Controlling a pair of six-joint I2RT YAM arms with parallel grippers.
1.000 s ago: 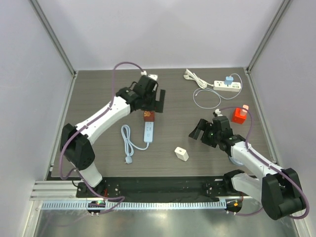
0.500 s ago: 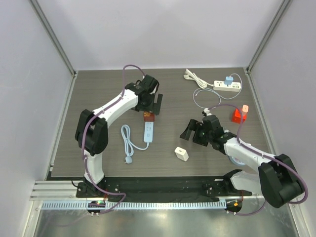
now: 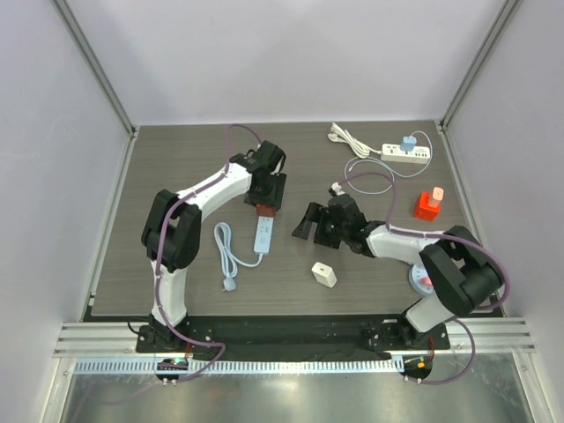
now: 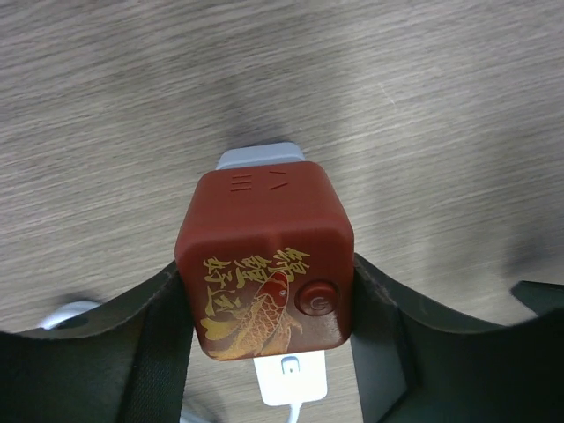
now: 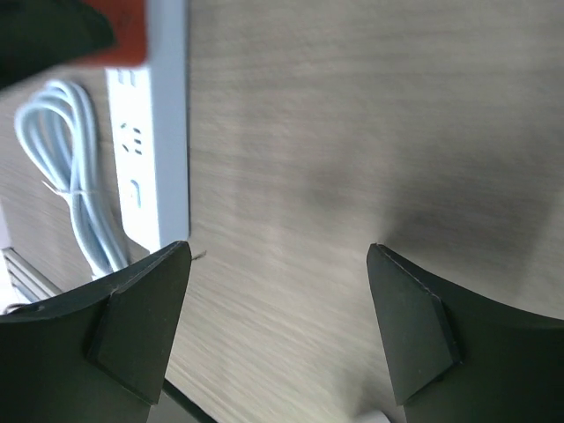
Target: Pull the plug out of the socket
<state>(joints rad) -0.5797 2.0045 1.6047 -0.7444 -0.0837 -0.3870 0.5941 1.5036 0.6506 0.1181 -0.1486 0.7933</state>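
A dark grey wood-grain table point(image 3: 176, 159) carries a long white power strip point(image 3: 263, 236) running nearward from under the left gripper point(image 3: 267, 196), with a coiled white cable point(image 3: 227, 256) to its left. A small white cube adapter point(image 3: 323, 275) lies near the right gripper point(image 3: 308, 223). A second white power strip point(image 3: 405, 152) and a small red block point(image 3: 428, 205) lie well beyond it.

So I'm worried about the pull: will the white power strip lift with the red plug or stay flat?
Likely lifts: the power strip looks slim and light, and nothing pins it; the right claw hovers open beside it. It seems rigid, so it should tilt as one piece. Its thin cord looks floppy, no anchor.
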